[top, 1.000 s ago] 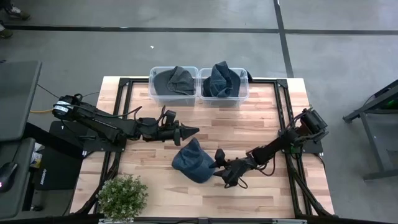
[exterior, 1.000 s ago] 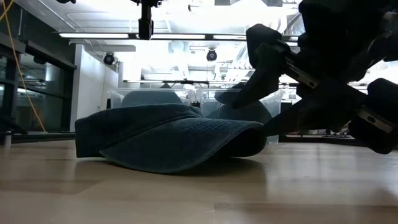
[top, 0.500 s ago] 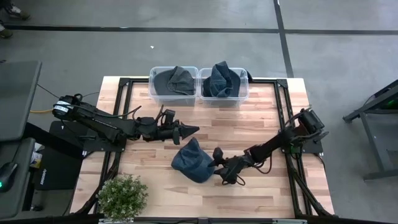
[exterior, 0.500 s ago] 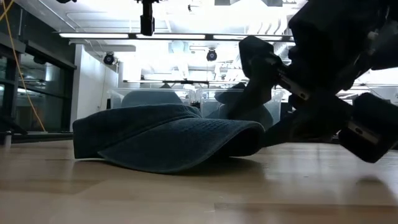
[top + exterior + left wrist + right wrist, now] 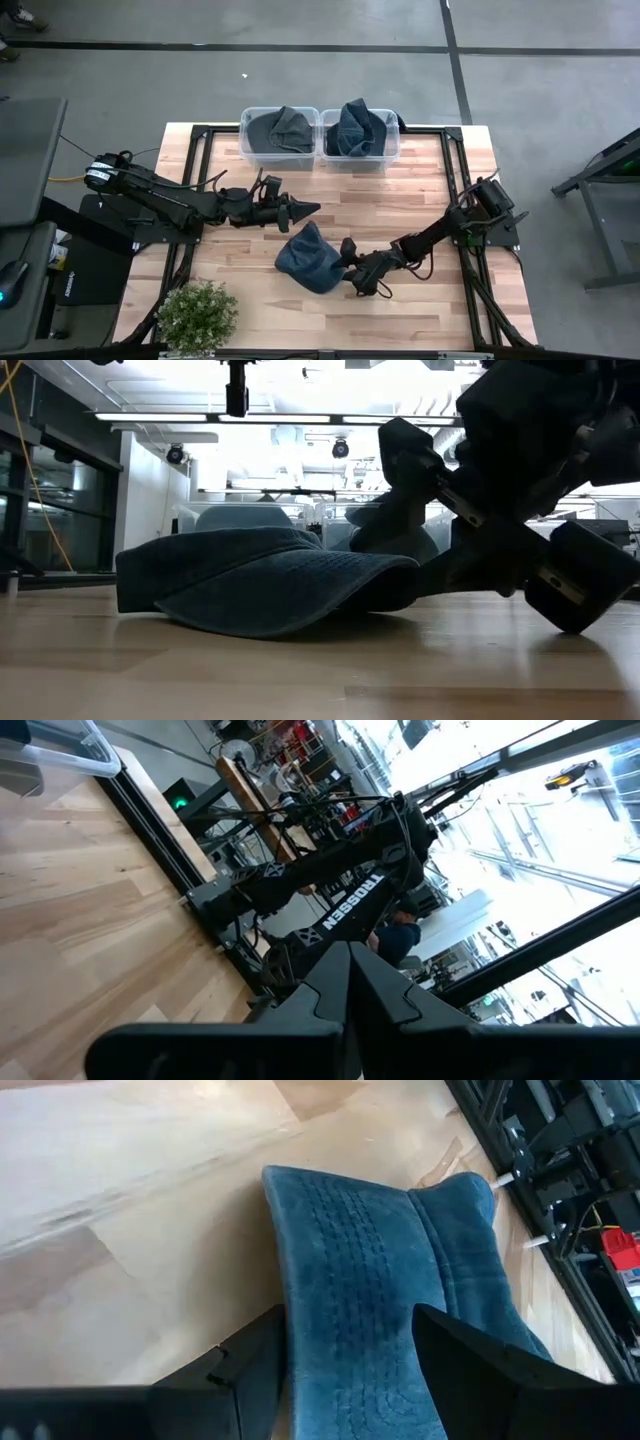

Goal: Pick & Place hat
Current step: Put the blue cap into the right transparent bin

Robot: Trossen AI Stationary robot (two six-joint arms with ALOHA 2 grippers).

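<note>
- The hat (image 5: 308,258), dark blue, lies flat on the tabletop (image 5: 420,195) a little toward the near edge from the middle, well apart from the two bins (image 5: 320,135) at the far edge.
- The right gripper (image 5: 350,265) is low at the hat's brim, on the side facing the right edge. Its fingers (image 5: 470,1370) are spread, and in the right wrist view the brim (image 5: 345,1330) lies between them, one finger on each side of the cloth.
- The brim's stitched band runs lengthwise straight away from the fingers, so the hat lies directly ahead of the right gripper, not off to a side. Judgement: closing calls for no sideways correction.
- The left gripper (image 5: 300,210) waits above the tabletop just beyond the hat toward the far edge, fingers pressed together, holding nothing.
- The right arm is nearer and aligned; the grasp is judged to be its job.
</note>
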